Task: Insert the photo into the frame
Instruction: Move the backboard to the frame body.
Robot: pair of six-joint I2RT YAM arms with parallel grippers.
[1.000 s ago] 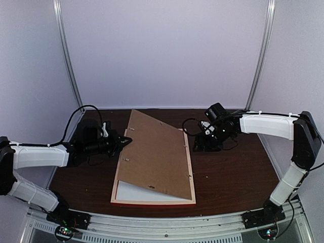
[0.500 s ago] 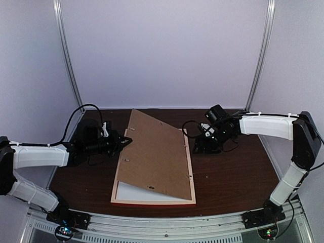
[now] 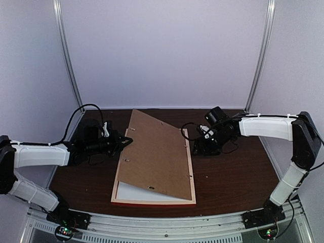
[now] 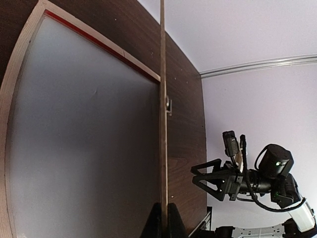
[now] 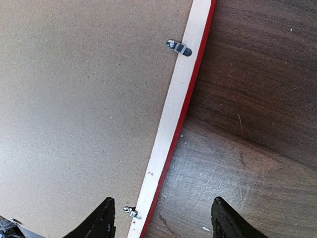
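The left pincer [image 4: 162, 221] is clenched on the left edge of the brown backing board [image 3: 157, 152], which the left wrist view shows edge-on as a thin strip running up from between the fingers. That edge is held up off the counter [image 3: 228, 177], so the board slopes down to the right and lies askew over the frame [image 3: 152, 201]. The frame lies flat near the middle of the counter between the two arms, pale wood back upward, with red showing along its near edge and right side. Under the raised board a pale sheet [image 3: 132, 193] fills the frame's opening. Its face is blank, and what it is cannot be told.

The right pincer [image 5: 161, 219] is released, its fingers spread wide. It hovers above the frame's right rail, which runs between the two fingertips in the right wrist view. A small metal tab [image 5: 179, 47] sits on that rail, at the board's edge.
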